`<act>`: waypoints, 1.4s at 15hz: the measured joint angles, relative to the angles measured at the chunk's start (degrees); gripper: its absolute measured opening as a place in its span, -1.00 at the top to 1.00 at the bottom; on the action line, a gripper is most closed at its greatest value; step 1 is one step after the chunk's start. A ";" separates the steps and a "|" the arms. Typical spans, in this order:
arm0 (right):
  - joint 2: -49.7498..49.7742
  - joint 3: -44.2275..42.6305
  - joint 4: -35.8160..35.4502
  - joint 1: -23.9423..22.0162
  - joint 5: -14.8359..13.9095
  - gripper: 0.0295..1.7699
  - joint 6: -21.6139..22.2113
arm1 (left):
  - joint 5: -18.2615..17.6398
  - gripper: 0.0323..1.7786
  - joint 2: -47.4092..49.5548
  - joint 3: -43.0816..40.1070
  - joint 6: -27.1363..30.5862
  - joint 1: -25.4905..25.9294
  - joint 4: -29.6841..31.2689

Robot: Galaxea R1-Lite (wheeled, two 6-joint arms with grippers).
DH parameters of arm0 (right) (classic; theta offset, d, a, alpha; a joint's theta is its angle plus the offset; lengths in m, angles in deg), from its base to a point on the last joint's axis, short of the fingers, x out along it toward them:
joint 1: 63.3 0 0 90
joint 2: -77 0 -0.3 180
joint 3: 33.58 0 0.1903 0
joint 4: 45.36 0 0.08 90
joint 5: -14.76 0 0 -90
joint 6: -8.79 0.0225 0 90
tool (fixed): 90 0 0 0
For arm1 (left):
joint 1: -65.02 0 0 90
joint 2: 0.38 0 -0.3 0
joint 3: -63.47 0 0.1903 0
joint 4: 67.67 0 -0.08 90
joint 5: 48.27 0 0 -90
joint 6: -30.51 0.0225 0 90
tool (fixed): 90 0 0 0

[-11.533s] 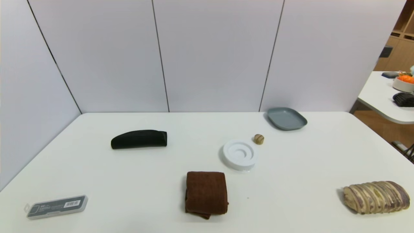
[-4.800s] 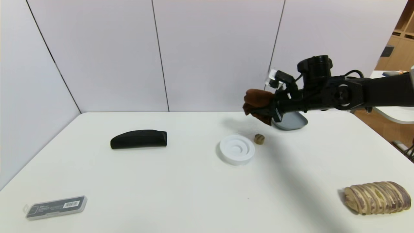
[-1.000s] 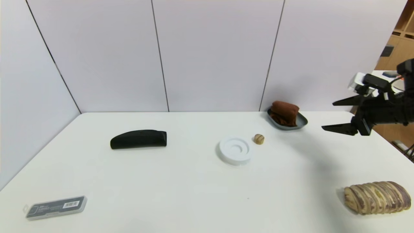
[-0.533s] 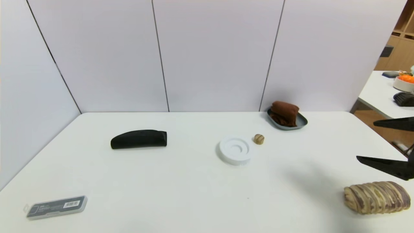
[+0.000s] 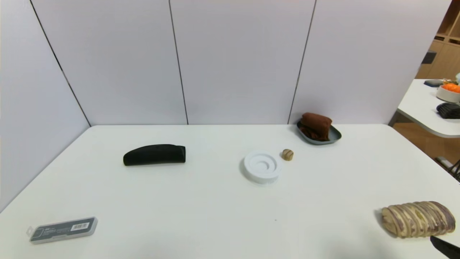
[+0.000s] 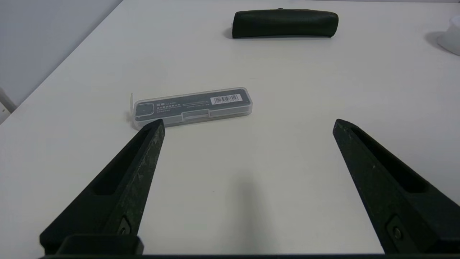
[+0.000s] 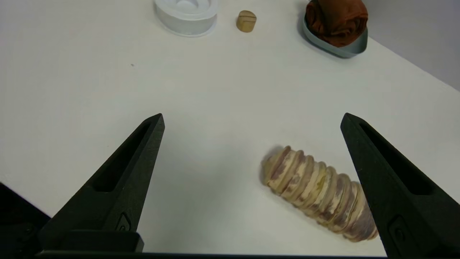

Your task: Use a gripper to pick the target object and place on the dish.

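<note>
My right pincer point(image 7: 251, 120) hangs spread and empty over the tabletop point(image 7: 90, 72), the bread loaf point(image 7: 320, 192) just beneath it. Far ahead, the brown towel point(image 7: 336, 19) lies bunched on the grey dish point(image 7: 345, 50). My left pincer point(image 6: 248, 124) is spread too, near a plastic case point(image 6: 192, 106).

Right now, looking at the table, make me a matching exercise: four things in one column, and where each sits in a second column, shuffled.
Things:
1. brown towel
2. black case
3. striped loaf
4. clear plastic box

Places:
A. near right corner of the table
B. near left corner of the table
C. on the grey dish at the far edge
D. left of the white ring, mid-table

Pairs: 1-C, 2-D, 3-A, 4-B
</note>
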 joint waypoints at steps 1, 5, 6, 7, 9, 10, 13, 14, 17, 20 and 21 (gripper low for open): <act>2.84 1.76 0.02 2.29 -2.90 -0.91 2.05 | 0.04 -0.90 0.00 0.00 -0.01 0.02 0.00; 13.78 9.09 -0.66 7.05 -11.45 -0.91 9.48 | 0.04 -0.90 0.00 0.00 -0.01 0.00 0.00; 16.46 11.39 -1.43 7.35 -12.87 -0.91 11.61 | 0.02 -0.90 0.00 0.00 0.00 0.00 0.00; 18.47 13.78 -3.15 7.44 -14.18 -0.91 13.35 | 0.02 -0.90 0.00 0.00 0.00 0.00 0.00; 20.81 17.03 -8.40 7.38 -17.35 -0.91 16.98 | 0.00 -0.90 0.00 0.00 -0.01 0.00 0.00; 21.44 17.51 -8.94 6.86 -18.14 -0.91 17.88 | 0.04 -0.90 0.00 0.00 -0.01 0.00 0.00; 23.27 18.38 -9.46 3.89 -18.25 -0.91 19.27 | 0.02 -0.90 0.00 0.00 -0.01 0.00 0.00; 24.34 19.49 -9.68 3.13 -18.25 -0.91 19.43 | 0.02 -0.90 0.00 0.00 0.00 0.00 0.00; 28.75 24.67 -13.14 2.62 -18.69 -0.92 19.85 | 0.00 -0.90 0.00 0.00 -0.04 0.00 0.00; 33.51 27.45 -14.29 2.74 -20.04 -0.92 21.11 | 0.02 -0.90 0.00 0.00 -0.01 0.00 0.00; 35.04 27.98 -13.69 2.77 -21.66 -0.92 21.58 | 0.02 -0.90 0.00 0.00 -0.01 0.00 0.00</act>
